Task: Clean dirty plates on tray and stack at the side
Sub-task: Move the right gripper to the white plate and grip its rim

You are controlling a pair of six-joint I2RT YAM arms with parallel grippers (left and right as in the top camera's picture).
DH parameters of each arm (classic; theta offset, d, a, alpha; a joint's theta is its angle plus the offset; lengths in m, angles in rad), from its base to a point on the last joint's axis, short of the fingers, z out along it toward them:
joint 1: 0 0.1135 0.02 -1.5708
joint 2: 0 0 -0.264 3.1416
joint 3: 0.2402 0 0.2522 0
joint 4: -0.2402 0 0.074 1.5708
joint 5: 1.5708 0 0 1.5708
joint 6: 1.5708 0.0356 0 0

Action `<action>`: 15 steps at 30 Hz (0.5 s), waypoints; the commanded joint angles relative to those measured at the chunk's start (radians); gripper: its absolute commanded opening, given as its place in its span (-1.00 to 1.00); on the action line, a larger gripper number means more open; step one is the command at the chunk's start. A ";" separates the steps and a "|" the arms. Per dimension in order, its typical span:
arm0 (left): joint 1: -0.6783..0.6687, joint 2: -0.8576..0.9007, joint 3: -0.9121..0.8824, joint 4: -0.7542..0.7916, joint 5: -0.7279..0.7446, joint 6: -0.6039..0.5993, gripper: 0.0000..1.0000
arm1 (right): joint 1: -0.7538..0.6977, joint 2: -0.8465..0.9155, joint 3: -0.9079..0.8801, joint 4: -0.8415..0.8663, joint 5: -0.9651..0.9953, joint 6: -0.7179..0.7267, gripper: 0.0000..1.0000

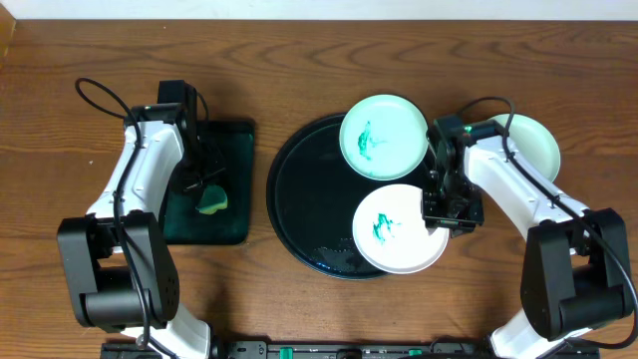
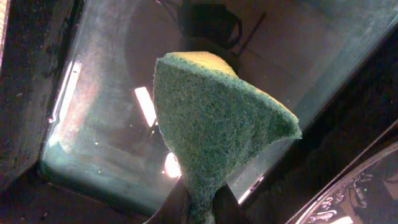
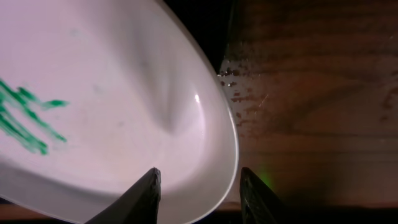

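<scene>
The round black tray [image 1: 299, 189] holds two plates on its right side. A mint-green plate [image 1: 384, 137] with a teal smear is at its upper right. A white plate [image 1: 399, 227] with a teal smear is at its lower right. A second mint plate [image 1: 526, 145] lies on the table to the right, partly hidden by my right arm. My right gripper [image 1: 442, 211] is open and straddles the white plate's right rim; in the right wrist view the gripper [image 3: 199, 186] has the plate [image 3: 112, 93] edge between its fingers. My left gripper [image 2: 199, 208] is shut on the green sponge [image 2: 217, 124].
The sponge [image 1: 211, 201] hangs over a small rectangular black tray [image 1: 227, 150] at the left. The round tray's rim shows at the lower right of the left wrist view [image 2: 348, 193]. Bare wood table [image 3: 311, 93] lies right of the white plate.
</scene>
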 commanded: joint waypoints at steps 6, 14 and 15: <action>0.000 0.007 -0.002 -0.006 -0.001 0.010 -0.85 | 0.005 -0.005 -0.104 0.120 0.001 0.094 -0.23; 0.000 0.007 -0.002 -0.006 -0.001 0.010 -0.85 | 0.005 -0.005 -0.147 0.190 -0.010 0.094 -0.97; 0.000 0.007 -0.002 -0.006 -0.001 0.010 -0.85 | 0.005 -0.005 -0.147 0.193 -0.010 0.084 -0.98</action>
